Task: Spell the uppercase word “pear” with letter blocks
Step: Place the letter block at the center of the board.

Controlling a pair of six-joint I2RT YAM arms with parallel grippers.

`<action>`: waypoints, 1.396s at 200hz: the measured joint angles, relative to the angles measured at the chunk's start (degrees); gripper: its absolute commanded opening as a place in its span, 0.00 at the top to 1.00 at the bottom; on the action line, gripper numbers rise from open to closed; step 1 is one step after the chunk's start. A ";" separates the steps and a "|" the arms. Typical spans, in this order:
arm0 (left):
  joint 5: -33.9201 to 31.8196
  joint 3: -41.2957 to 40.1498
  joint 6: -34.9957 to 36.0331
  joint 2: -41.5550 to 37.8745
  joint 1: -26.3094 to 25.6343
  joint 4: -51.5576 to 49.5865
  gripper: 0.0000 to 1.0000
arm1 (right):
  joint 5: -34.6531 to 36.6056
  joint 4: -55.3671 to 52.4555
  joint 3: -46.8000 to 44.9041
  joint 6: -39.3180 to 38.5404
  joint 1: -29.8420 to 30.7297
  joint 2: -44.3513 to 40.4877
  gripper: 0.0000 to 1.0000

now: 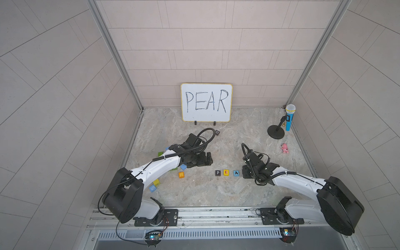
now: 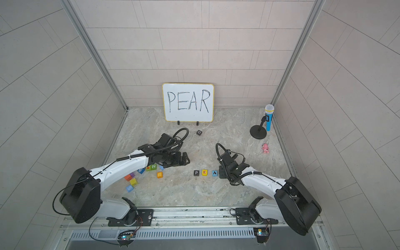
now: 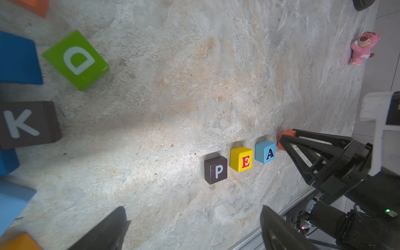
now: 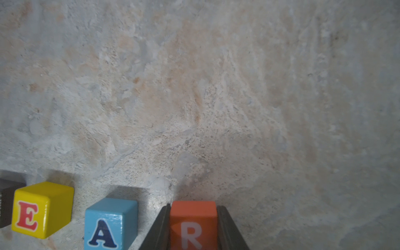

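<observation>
**Right pincer pinching the R at the row's end**

The right pincer [image 3: 289,136] is clamped on the orange-red R block [image 4: 192,226], one finger on each side face. The white letter faces the same way as its neighbours. I cannot tell whether the block sits on the worktop [image 1: 194,194] or just above it.

Just beside it, across a narrow gap, stands the light blue A block [image 4: 110,223], then the yellow E block [image 4: 41,210] and the black P block [image 3: 216,170]. The row runs across the middle of the worktop, a little toward the front.

To finish well, I would:
- settle the R flat and in line, matching the other gaps;
- spread the fingers only a little, since one stands next to the A;
- lift straight off.

The left pincer [image 1: 209,159], spread and empty, hangs just behind and to the left of the P block, near the spare cubes [image 2: 151,167].
</observation>
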 measured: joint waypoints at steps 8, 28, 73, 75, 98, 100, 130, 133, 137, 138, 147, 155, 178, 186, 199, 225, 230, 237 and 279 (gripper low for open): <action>0.02 0.00 0.00 0.00 0.00 0.02 0.00 | 0.07 0.24 0.00 0.09 0.00 0.13 0.76; 0.02 0.00 0.00 0.00 0.00 0.00 0.00 | 0.09 0.81 0.00 0.17 0.00 0.39 0.76; 0.00 0.00 -0.02 0.00 0.00 0.02 0.00 | 0.17 1.25 0.00 0.11 0.07 0.59 0.75; 0.00 0.00 -0.02 0.00 0.00 0.02 0.00 | 0.20 1.22 0.00 0.09 0.09 0.59 0.75; 0.00 0.00 -0.02 0.00 0.00 0.02 0.00 | 0.55 1.01 0.00 -0.02 0.37 0.52 0.75; 0.00 0.00 -0.02 0.00 0.00 0.02 0.00 | 0.61 0.92 0.00 -0.07 0.42 0.50 0.75; 0.00 0.00 -0.02 0.00 0.00 0.04 0.00 | 1.66 -0.81 -0.04 -0.04 0.74 -0.17 0.75; 0.00 0.00 -0.02 0.00 0.00 0.04 0.00 | 1.77 -0.92 -0.07 -0.04 0.74 -0.26 0.75; 0.00 0.00 -0.02 0.00 0.00 0.04 0.00 | 1.95 -1.11 -0.09 0.04 0.74 -0.35 0.75; 0.00 0.00 -0.02 0.00 0.00 0.04 0.00 | 1.97 -1.14 -0.11 0.09 0.74 -0.37 0.75; 0.00 0.00 -0.02 0.00 0.00 0.04 0.00 | 2.27 -1.29 -0.24 0.26 0.76 -0.48 0.75; 0.00 0.00 -0.02 0.00 0.00 0.04 0.00 | 2.40 -1.36 -0.26 0.46 0.76 -0.50 0.75; 0.00 0.00 -0.02 0.00 0.00 0.04 0.00 | 2.56 -1.27 -0.31 1.01 0.85 -0.50 0.75; 0.00 0.00 -0.02 0.00 0.00 0.04 0.00 | 2.60 -1.27 -0.31 1.20 0.92 -0.50 0.74; 0.00 0.00 -0.02 0.00 0.00 0.04 0.00 | 2.64 -1.22 -0.31 1.49 1.07 -0.50 0.74; 0.00 0.00 -0.02 0.00 0.00 0.04 0.00 | 2.73 -1.09 -0.31 2.08 1.33 -0.39 0.72; 0.00 0.00 -0.02 0.00 0.00 0.04 0.00 | 2.78 -1.01 -0.31 2.14 1.38 -0.33 0.72; -0.02 0.00 -0.02 -0.02 0.00 0.04 0.00 | 2.89 -0.92 -0.31 2.25 1.46 -0.22 0.71; 0.00 0.00 -0.02 -0.07 0.00 0.04 0.00 | 3.54 0.02 -0.22 2.47 1.60 0.50 0.62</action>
